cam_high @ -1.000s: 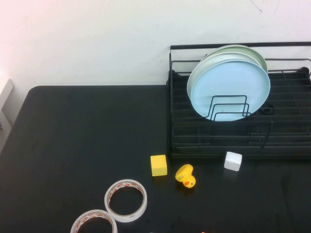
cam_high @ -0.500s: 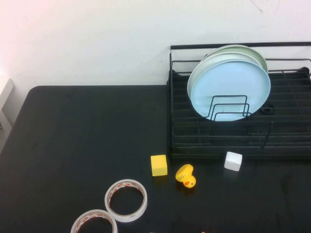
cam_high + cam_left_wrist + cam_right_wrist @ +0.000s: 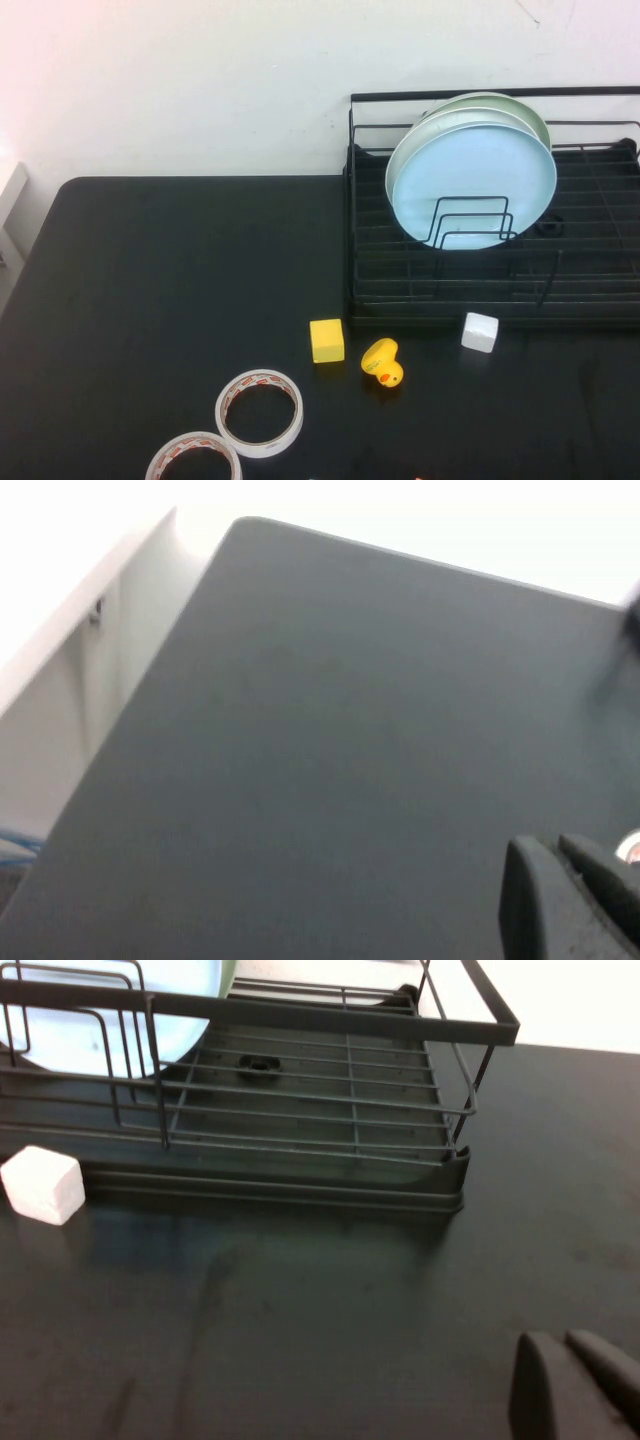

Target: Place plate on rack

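The light sky-blue plate (image 3: 478,182) stands upright in the black wire rack (image 3: 590,262) at the back right, held by loop dividers, with two paler plates behind it. A slice of it shows in the right wrist view (image 3: 120,1015) with the rack (image 3: 330,1090). Neither arm shows in the high view. My left gripper (image 3: 552,858) is shut and empty over bare table at the left. My right gripper (image 3: 558,1352) is shut and empty above the table in front of the rack's right end.
On the black table (image 3: 180,280) in front of the rack lie a yellow cube (image 3: 327,340), a yellow rubber duck (image 3: 382,362) and a white cube (image 3: 480,331). Two tape rolls (image 3: 259,412) lie near the front edge. A white wall stands behind.
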